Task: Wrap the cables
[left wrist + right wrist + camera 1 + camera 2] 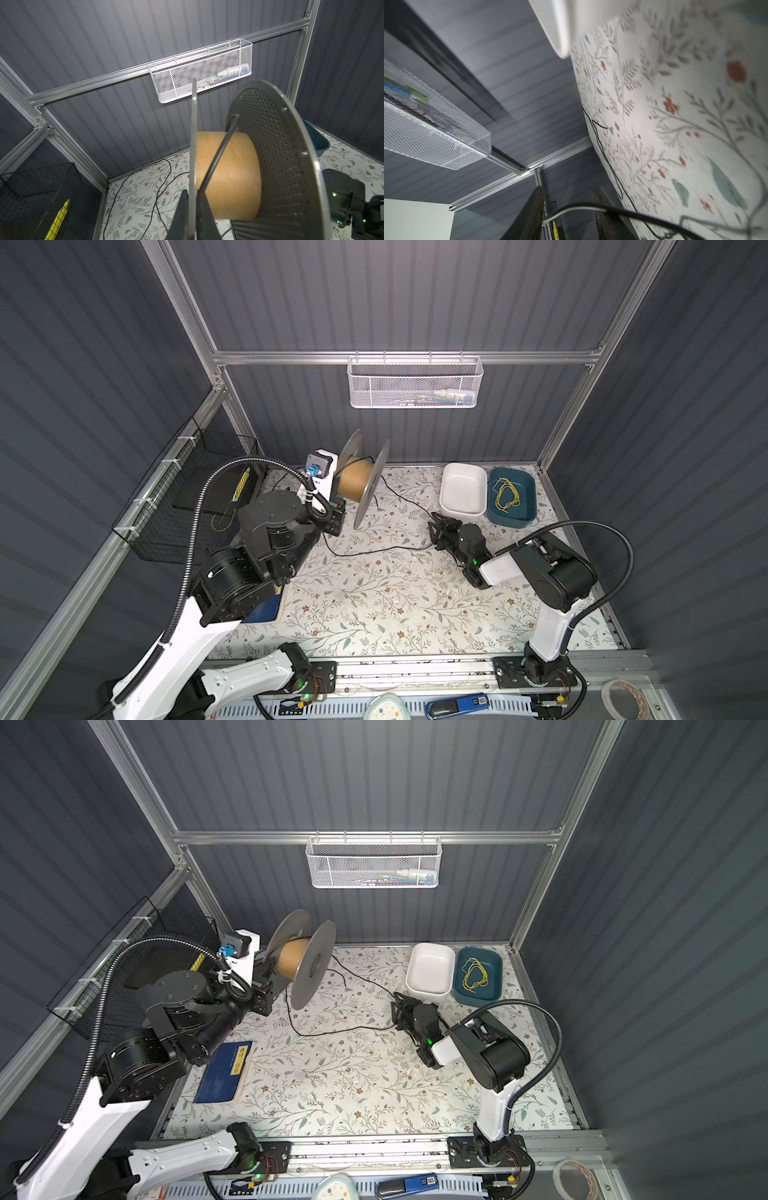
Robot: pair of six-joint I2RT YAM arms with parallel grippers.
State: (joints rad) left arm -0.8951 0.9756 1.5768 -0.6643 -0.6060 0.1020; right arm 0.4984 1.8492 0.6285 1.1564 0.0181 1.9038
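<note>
Held by clenched left gripper (192,197) at tabletop's (374,605) far-left corner: grey disc-flanged spool (361,481), cardboard core. Straddled by right gripper's (435,531) parted jaws, far half: thin black cable (374,551). May slip free if closed off-centre.

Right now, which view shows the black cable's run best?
A top view: the black cable trails from the spool across the mat. Left wrist shows one strand over the spool; right wrist, a blurred stretch.

The flowered tabletop (374,605) carries a thin black cable (374,551) trailing across its middle, 2 dishes at the back right, a white dish (463,489) just beside a blue dish (509,520), and a blue booklet (222,1073) at the left.
</note>
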